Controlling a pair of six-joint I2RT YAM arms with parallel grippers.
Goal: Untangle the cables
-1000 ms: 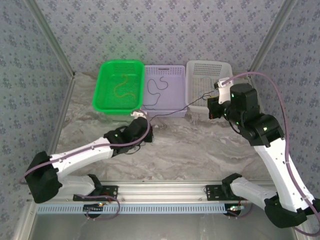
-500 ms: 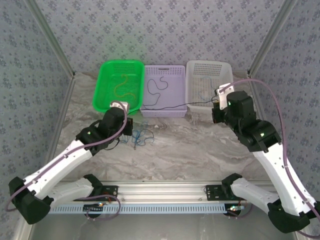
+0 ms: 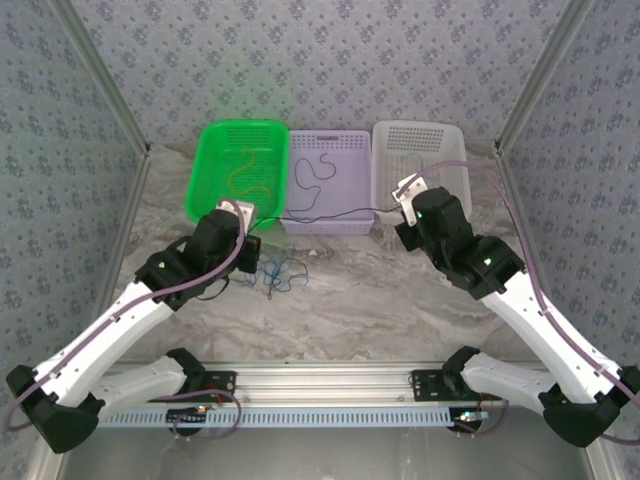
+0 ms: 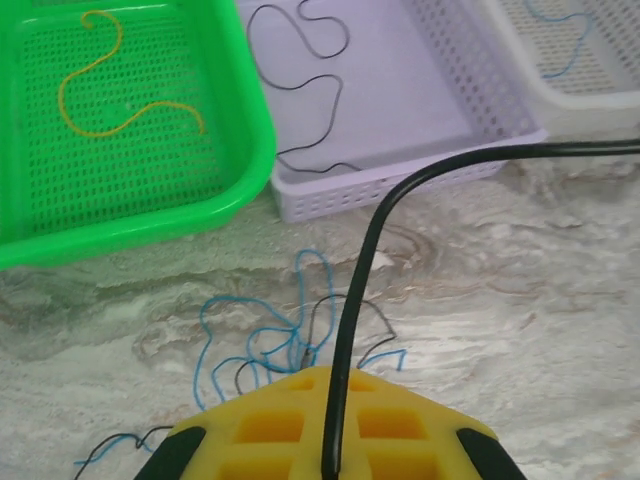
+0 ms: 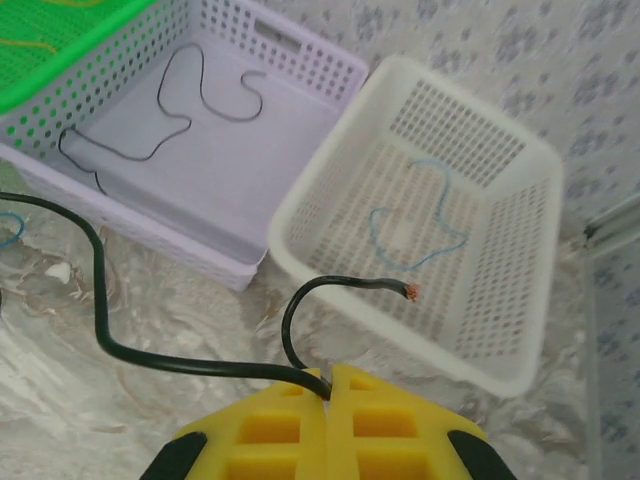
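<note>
Three baskets stand in a row at the far side of the table (image 3: 400,290). Taking the middle basket (image 3: 352,150) as the mark, the left basket (image 3: 205,185) touches its left side and the right basket (image 3: 385,150) stands just beside its right side. A first wire (image 4: 120,95) lies in the left basket, a second wire (image 3: 315,175) in the middle basket and a third wire (image 5: 425,225) in the right basket.

A tangle of wires (image 3: 280,270) lies on the table in front of the middle basket's near left corner. The left gripper (image 3: 250,235) hangs just left of that corner and over the tangle. The right gripper (image 3: 403,215) is to the right of the middle basket, at the right basket's near rim. A long cable (image 3: 330,214) is pinched in both grippers and runs between them across the middle basket's near edge.
</note>
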